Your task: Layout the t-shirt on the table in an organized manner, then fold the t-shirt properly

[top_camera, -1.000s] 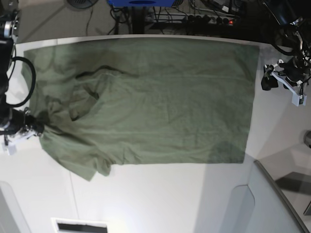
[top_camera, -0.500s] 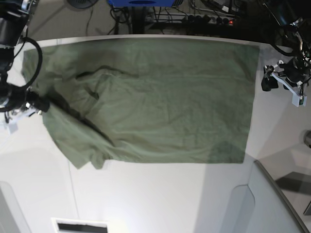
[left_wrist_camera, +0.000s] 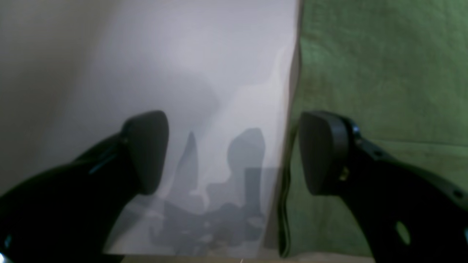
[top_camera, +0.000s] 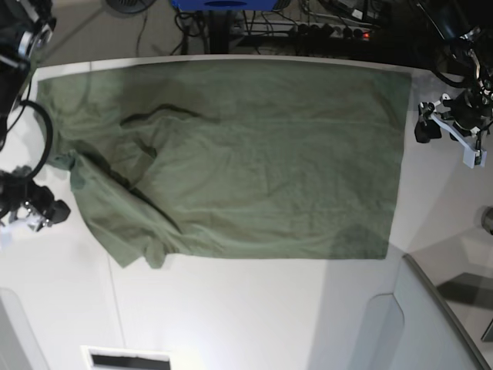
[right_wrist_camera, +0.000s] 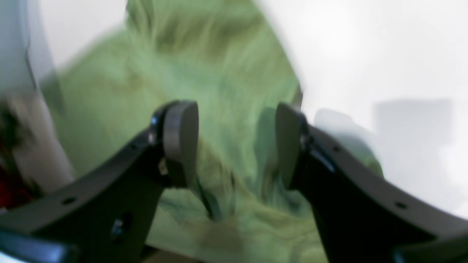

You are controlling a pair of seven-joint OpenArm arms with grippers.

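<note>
L wrist: left hand [left_wrist_camera: 234, 153] open, empty, over bare worktop [left_wrist_camera: 182, 73] just off the t-shirt [left_wrist_camera: 384, 73] hem edge.
R wrist: right hand [right_wrist_camera: 237, 146] jaws apart, nothing pinched, blurry cloth bunched below.
Base: shirt flat across the far half, lower sleeve crumpled. Soft, light, drags easily, so pinch at hem/sleeve corners. Worktop smooth, plenty of room in front.

I see t-shirt [top_camera: 231, 154] spread on worktop [top_camera: 231, 316], filling upper frame; right gripper [top_camera: 35, 216] left-centre beside sleeve, left gripper [top_camera: 447, 131] upper right, off hem.
</note>
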